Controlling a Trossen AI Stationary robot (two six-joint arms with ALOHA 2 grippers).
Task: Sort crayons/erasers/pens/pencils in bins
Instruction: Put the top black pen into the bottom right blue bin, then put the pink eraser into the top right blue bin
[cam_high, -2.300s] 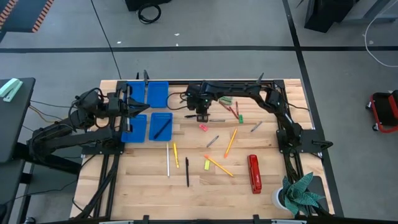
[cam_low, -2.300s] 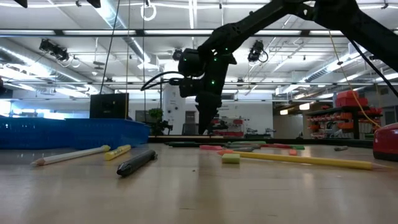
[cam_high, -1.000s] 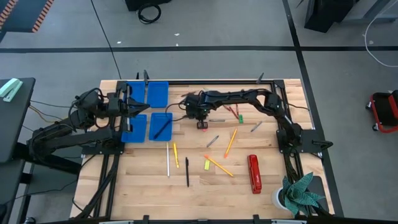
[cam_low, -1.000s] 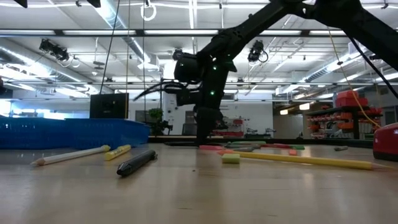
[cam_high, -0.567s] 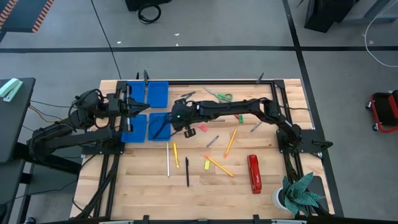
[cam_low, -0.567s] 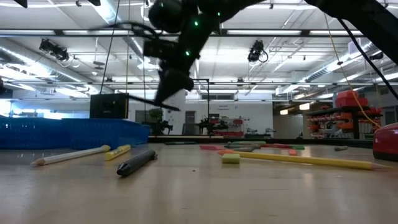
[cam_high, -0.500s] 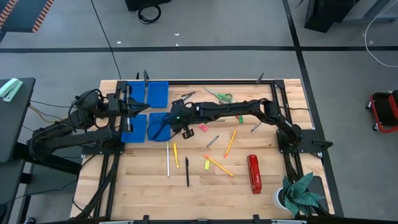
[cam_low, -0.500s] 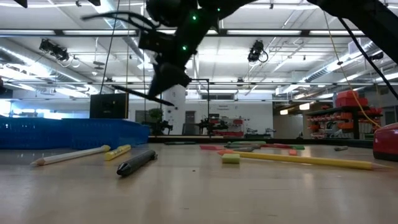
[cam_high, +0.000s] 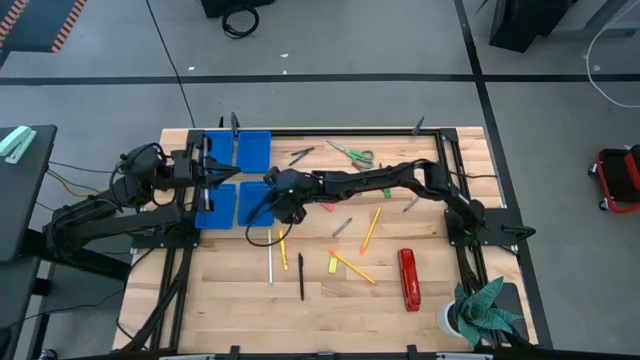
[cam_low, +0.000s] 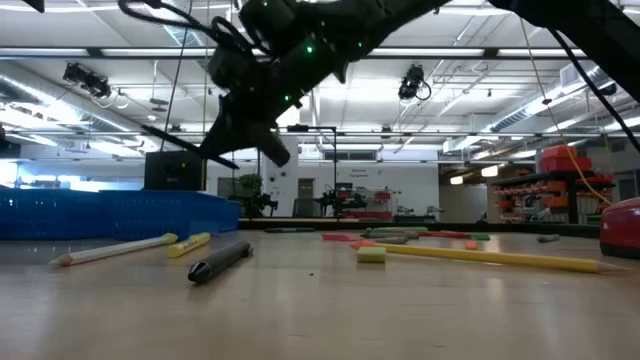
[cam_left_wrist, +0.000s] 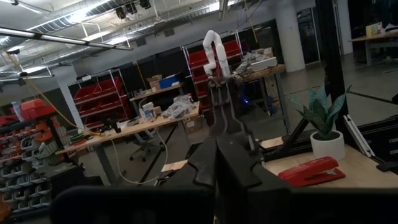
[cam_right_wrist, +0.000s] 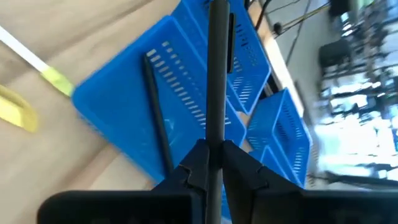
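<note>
The right arm reaches fully across the table; its gripper (cam_right_wrist: 210, 163) is clamped on a pen (cam_right_wrist: 216, 74) above a bin (cam_right_wrist: 158, 118). The left gripper is closed.

Arms: two, dark and slender — jointed black links.
Cables: thin black loops at the wrists.
Markings: small green indicator lights.

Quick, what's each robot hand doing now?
Left gripper: closed and idle.
Right gripper: closed on a pen, above a bin.
</note>
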